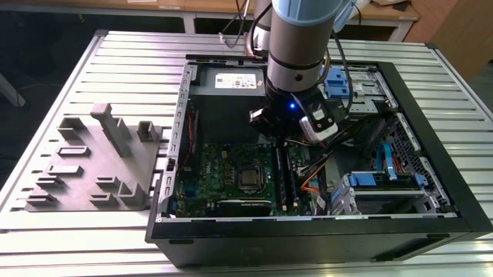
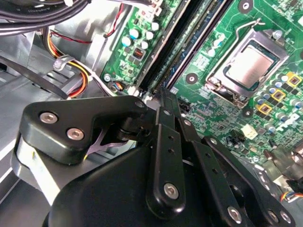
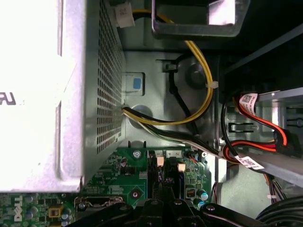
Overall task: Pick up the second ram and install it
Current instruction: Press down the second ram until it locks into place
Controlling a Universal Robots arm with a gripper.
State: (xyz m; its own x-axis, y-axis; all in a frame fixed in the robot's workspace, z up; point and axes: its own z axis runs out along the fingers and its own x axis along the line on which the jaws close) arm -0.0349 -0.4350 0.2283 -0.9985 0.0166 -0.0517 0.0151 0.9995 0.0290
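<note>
Black linkage tool (image 2: 163, 101) down inside open black computer case (image 1: 431, 144), just over long dark memory slots (image 2: 177, 42) beside silver processor socket (image 2: 250, 64) on green motherboard (image 2: 213, 85). Fingers closed together; slim flat dark ram stick (image 1: 282, 176) apparently already in slots, tip pressing its end — hard to confirm. Stick: light, stiff, fragile; hold by long edges, never contacts.

Pale grey slatted metal bench (image 1: 92, 57). On it lie a black open-sided desktop computer case (image 1: 308, 236), towards the exterior view's right, and a grey moulded fixture block with upright posts and recesses (image 1: 92, 167), just beside the case on the exterior view's left.
</note>
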